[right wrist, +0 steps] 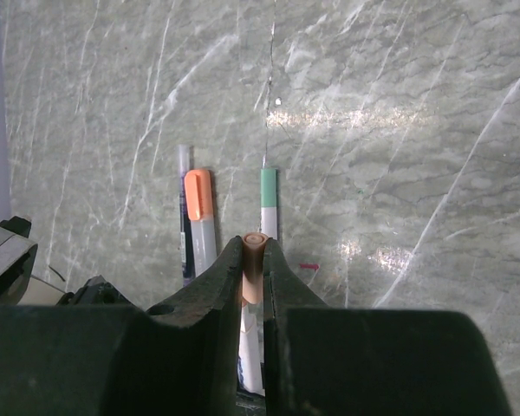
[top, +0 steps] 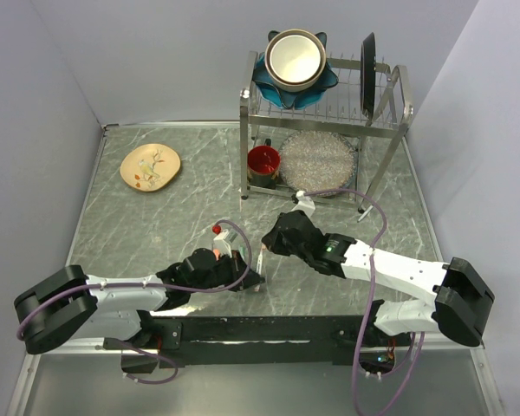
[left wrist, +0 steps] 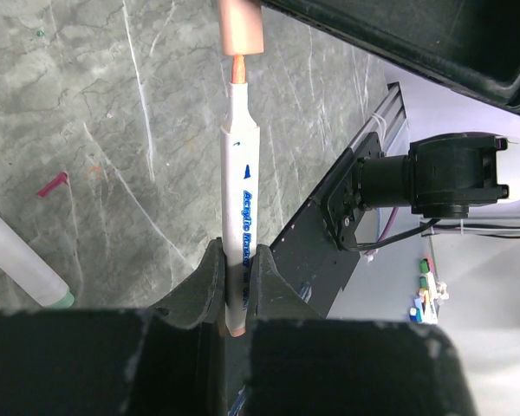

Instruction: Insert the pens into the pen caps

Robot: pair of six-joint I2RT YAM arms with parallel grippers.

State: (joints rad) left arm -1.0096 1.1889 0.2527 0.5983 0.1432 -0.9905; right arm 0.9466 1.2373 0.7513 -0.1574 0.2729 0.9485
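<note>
The left gripper (left wrist: 234, 276) is clamped on the lower barrel of a white plastic marker pen with blue lettering (left wrist: 241, 186). The pen stands straight out from between the fingers and ends in an orange nib. Just beyond that nib, and in line with it, is the open mouth of a short salmon-orange plastic cap (left wrist: 240, 26); whether the nib sits inside cannot be told. The right gripper (right wrist: 254, 260) is closed on this cap, pinching it at the very fingertips. Ahead of the right fingers, flat on the grey-green marbled table top (right wrist: 399, 130), lie a pale pen capped in orange (right wrist: 199, 217), a darker pen (right wrist: 184, 238) tight against its far side, and a white pen with a teal-green band (right wrist: 268, 204), parallel and slightly apart.
</note>
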